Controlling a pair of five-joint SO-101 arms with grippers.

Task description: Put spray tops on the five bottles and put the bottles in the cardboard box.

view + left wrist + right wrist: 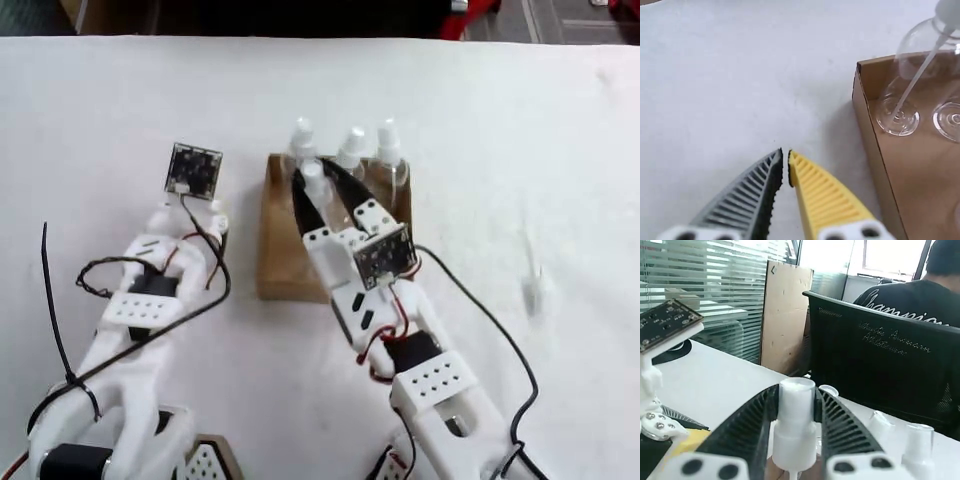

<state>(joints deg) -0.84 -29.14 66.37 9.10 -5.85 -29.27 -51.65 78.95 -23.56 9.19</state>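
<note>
A white table (520, 150) carries the cardboard box (283, 255) in its middle. Three bottles (352, 150) with tops on stand in a row at the far end of the box. The right gripper (797, 392) is over the box, its black jaws closed narrowly on the white spray top (795, 430) of a fourth bottle (315, 180), just before that row. The left gripper (785, 162) is over the table just beside the box, its grey and yellow jaws closed together on nothing.
</note>
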